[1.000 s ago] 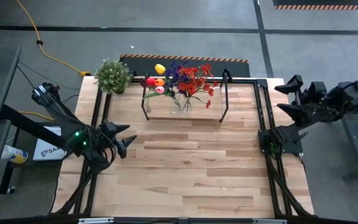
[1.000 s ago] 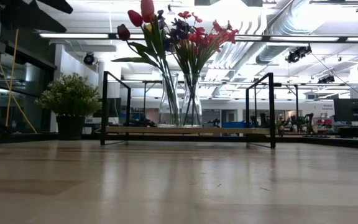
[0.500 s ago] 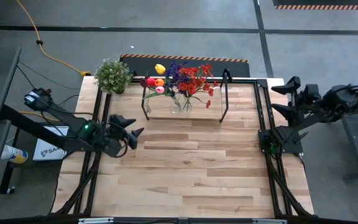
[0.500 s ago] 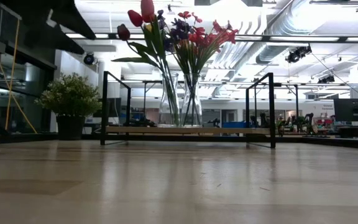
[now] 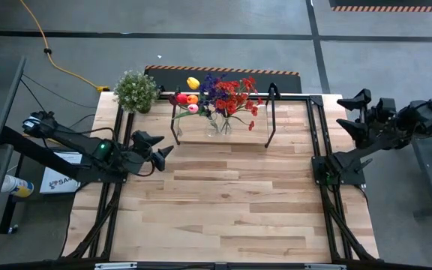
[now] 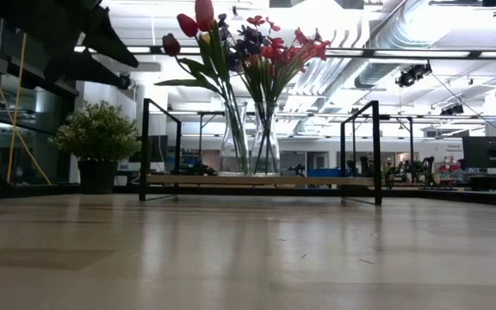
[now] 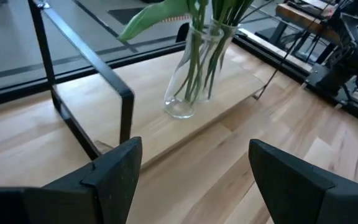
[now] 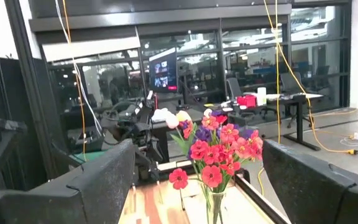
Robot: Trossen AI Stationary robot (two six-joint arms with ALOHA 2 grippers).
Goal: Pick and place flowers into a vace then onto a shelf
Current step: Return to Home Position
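While flowers (image 5: 220,94) stand in two clear vases (image 5: 217,126) on shelf (image 5: 240,135) at desk's (image 5: 223,202) far edge, left gripper (image 5: 165,144) hovers near left edge, fingers apart, empty; right gripper (image 5: 343,112) hangs beyond right edge, fingers apart, empty.

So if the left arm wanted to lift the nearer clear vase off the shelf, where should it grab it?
Probably the glass body of the vase, below the leaves, coming in level from the open front edge of the shelf. The black end loop blocks the side, and the flowers crowd the top. The left gripper, open, faces that front.
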